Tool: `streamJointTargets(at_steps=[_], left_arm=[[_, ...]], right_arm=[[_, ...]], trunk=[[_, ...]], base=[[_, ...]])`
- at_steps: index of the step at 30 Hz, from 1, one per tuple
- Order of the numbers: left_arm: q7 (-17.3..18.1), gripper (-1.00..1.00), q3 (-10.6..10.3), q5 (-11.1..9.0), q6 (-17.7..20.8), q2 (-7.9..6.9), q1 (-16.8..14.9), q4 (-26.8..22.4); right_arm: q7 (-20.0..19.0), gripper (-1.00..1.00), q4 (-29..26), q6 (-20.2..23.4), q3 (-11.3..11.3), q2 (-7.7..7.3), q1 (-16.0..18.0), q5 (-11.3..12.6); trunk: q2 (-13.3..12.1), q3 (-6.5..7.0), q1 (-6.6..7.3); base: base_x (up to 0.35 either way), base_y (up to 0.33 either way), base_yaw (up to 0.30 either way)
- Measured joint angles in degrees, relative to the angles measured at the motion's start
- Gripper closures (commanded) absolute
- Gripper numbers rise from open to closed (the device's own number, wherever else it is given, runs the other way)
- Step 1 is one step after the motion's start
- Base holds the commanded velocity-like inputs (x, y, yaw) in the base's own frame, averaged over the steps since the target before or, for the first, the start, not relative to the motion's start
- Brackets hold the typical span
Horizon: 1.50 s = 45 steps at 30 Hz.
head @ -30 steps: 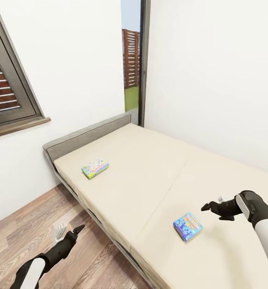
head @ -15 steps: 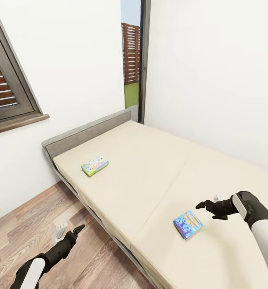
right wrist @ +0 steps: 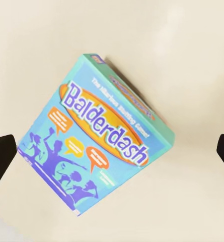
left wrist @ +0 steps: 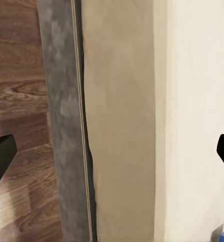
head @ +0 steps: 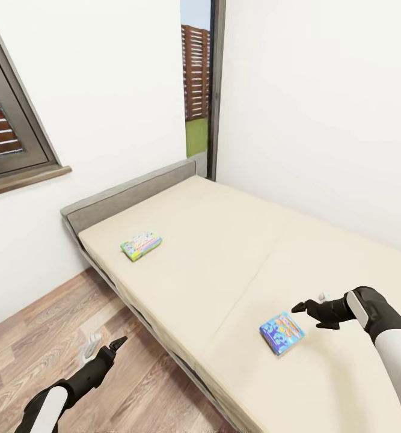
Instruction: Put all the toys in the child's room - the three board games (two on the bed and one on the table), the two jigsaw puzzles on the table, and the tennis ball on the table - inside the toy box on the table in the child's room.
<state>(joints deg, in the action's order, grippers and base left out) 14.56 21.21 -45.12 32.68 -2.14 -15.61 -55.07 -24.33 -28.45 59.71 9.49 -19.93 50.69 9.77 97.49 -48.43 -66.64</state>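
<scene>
White walls point(head: 116, 90) all round, a shuttered window point(head: 8, 132) off to my left, a narrow glass strip in the corner showing a fence and grass outside, wood floor point(head: 50, 325) below. Most of what's in front of me is the bed point(head: 224, 252): grey frame, plain cream mattress, soft and flat with a seam down the middle.

Two board games lie on it, well apart. The green game point(head: 141, 245) sits up near the headboard. The blue game point(head: 281, 332), a Balderdash box point(right wrist: 99, 154), lies flat close to the bed's near edge, just beside my right end effector point(head: 306, 308).

That one hovers over the box with fingers spread and nothing in them. My left end effector point(head: 117, 344) hangs low over the floor by the bed side, also spread and empty.

Worries, I reckon: the box is flat and wide, so I may not get fingers around it, and pressing down just sinks it into the mattress. A sloppy nudge could slide it off the edge onto the floor.
</scene>
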Motion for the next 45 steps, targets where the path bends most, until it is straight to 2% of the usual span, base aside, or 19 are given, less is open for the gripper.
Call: streamJointTargets(at_steps=[15, 32, 41, 45], left_arm=[[-0.1, -1.00, 0.0, 0.0, 0.0, 0.01, 0.0, 0.0], [-0.1, -1.00, 0.0, 0.0, 0.0, 0.01, 0.0, 0.1], [-0.1, -1.00, 0.0, 0.1, 0.0, 0.01, 0.0, 0.1], [-0.1, -1.00, 0.0, 0.1, 0.0, 0.01, 0.0, 0.2]], right_arm=[[-0.3, -1.00, -0.1, 0.0, 0.2, -0.16, 0.1, 0.2], [-0.5, -1.00, -0.3, -2.6, 0.3, -0.06, 0.0, 0.5], [-0.7, -1.00, -0.5, -4.0, 0.3, -0.18, 0.0, 2.0], [-2.6, -1.00, -0.6, -4.5, 0.2, -0.31, -0.1, 2.7]], trunk=[[0.0, -1.40, 0.00], [0.0, -2.99, 0.00], [0.0, -3.84, 0.00], [0.0, -4.21, 0.00]], base=[[0.000, 0.000, 0.000], [0.000, 0.000, 0.000], [0.000, 0.000, 0.000], [0.000, 0.000, 0.000]])
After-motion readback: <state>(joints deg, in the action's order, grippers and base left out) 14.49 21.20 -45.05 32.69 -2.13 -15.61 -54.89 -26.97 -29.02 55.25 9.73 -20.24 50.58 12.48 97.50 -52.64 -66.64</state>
